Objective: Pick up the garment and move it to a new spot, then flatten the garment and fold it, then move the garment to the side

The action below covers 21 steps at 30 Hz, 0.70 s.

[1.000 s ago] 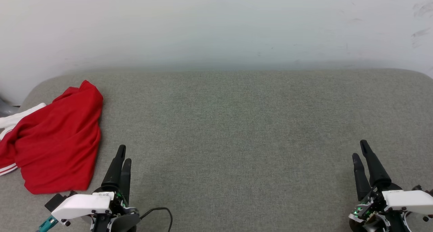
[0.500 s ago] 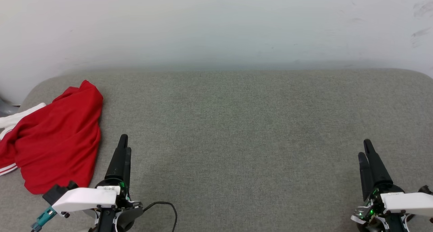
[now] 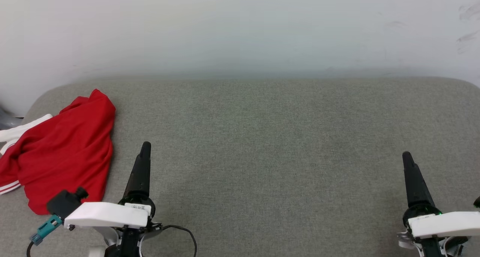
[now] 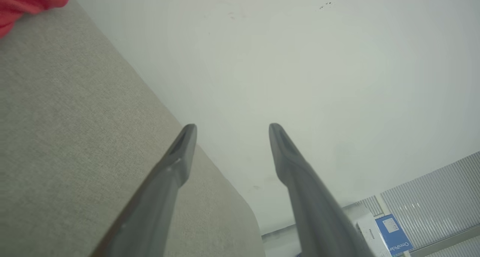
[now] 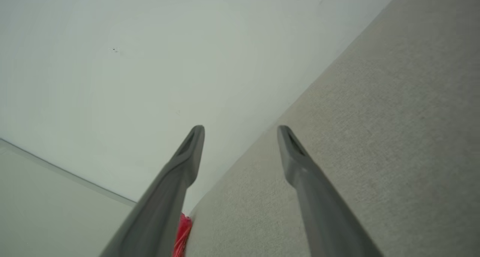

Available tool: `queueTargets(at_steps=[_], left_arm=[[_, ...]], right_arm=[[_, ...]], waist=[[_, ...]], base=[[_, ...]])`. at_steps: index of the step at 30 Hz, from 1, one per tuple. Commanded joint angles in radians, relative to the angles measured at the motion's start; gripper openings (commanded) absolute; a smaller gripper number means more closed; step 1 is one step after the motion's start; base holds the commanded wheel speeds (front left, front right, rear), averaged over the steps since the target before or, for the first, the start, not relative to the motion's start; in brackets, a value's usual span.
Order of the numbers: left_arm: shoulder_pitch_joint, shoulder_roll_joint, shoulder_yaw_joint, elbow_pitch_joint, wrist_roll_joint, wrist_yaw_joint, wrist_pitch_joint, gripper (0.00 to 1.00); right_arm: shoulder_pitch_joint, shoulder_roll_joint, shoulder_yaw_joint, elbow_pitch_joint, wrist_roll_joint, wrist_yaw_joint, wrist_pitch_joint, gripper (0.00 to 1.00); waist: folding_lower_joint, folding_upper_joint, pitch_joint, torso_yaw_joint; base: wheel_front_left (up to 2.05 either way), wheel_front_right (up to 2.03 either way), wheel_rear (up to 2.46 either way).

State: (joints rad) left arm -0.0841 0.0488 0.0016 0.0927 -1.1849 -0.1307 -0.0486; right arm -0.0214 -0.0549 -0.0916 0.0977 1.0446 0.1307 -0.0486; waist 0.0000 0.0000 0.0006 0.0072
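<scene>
Garment (image 3: 63, 156) lies bunched, long axis near-to-far, white sleeve (image 3: 26, 126) pointing left; left gripper (image 4: 232, 127) and right gripper (image 5: 240, 127) gape wide, empty.

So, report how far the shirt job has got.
Nothing looks done: the garment lies crumpled at the left end of the grey cushion. Nothing in hand: left gripper and right gripper are open, empty, clear of the cloth. Left: pick up, move, flatten, fold, set aside.
</scene>
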Motion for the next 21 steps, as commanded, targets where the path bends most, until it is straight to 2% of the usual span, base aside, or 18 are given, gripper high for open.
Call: queueTargets(at_steps=[1,10,21], left_arm=[[-0.002,0.002,-0.008,-0.019,0.039,0.0,-0.009,1.0],[0.004,0.002,-0.031,-0.019,0.256,0.0,-0.039,1.0],[0.008,0.005,-0.045,-0.019,0.471,0.0,-0.073,1.0]], right_arm=[[-0.005,0.0,0.0,-0.022,-0.042,0.0,-0.009,1.0],[0.016,0.003,0.005,-0.063,-0.255,0.0,-0.023,1.0],[0.035,0.004,0.015,-0.112,-0.416,0.0,0.008,1.0]], waist=[[0.0,0.0,0.0,0.0],[0.0,0.0,-0.002,0.002],[0.0,0.0,-0.002,0.005]], base=[[0.0,0.0,0.0],[0.0,0.0,0.0],[0.0,0.0,0.0]])
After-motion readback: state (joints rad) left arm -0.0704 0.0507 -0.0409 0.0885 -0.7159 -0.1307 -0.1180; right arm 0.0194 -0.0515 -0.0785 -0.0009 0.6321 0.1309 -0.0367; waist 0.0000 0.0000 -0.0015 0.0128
